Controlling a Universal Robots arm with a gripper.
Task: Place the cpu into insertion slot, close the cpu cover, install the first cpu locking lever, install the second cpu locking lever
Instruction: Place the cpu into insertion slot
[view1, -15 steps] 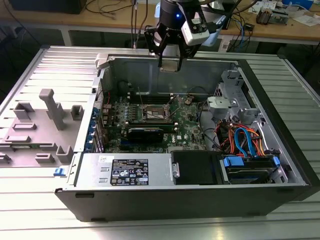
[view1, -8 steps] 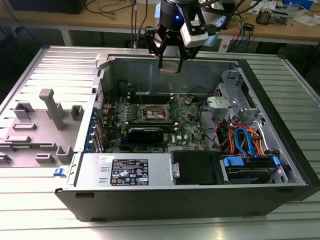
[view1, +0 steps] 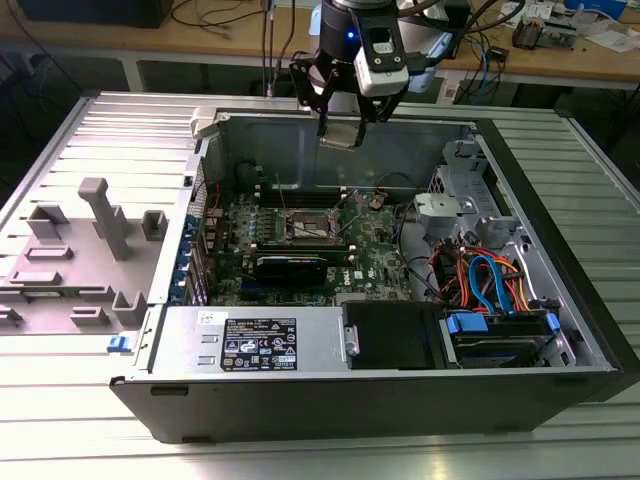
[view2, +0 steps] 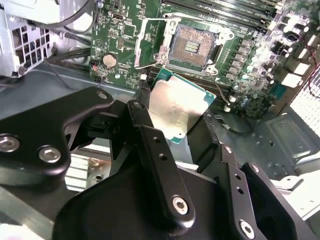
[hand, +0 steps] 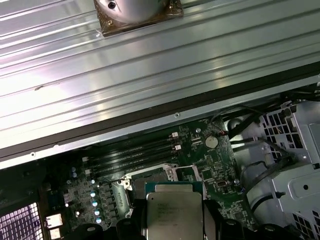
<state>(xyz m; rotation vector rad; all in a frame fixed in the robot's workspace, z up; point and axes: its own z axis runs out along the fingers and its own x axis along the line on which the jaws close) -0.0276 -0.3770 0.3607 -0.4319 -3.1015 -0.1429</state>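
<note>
My gripper (view1: 341, 128) hangs above the back wall of the open computer case, shut on the cpu (view1: 340, 134). In the second wrist view the cpu (view2: 176, 102) shows its silvery top with a green edge, pinched between two black fingers (view2: 201, 134). Below it on the green board lies the insertion slot (view2: 192, 46), a dark square recess with a silver rim and nothing in it. The cpu cover (view2: 146, 42) stands swung open beside the slot. In the first wrist view the cpu (hand: 172, 212) sits above the slot's frame (hand: 150, 176).
Long memory slots (hand: 132, 155) run beside the socket. A black card (view1: 290, 265) lies across the board. A drive cage with orange and blue cables (view1: 490, 280) is at the exterior view's right. A grey fixture block (view1: 75, 250) sits outside the case at the left.
</note>
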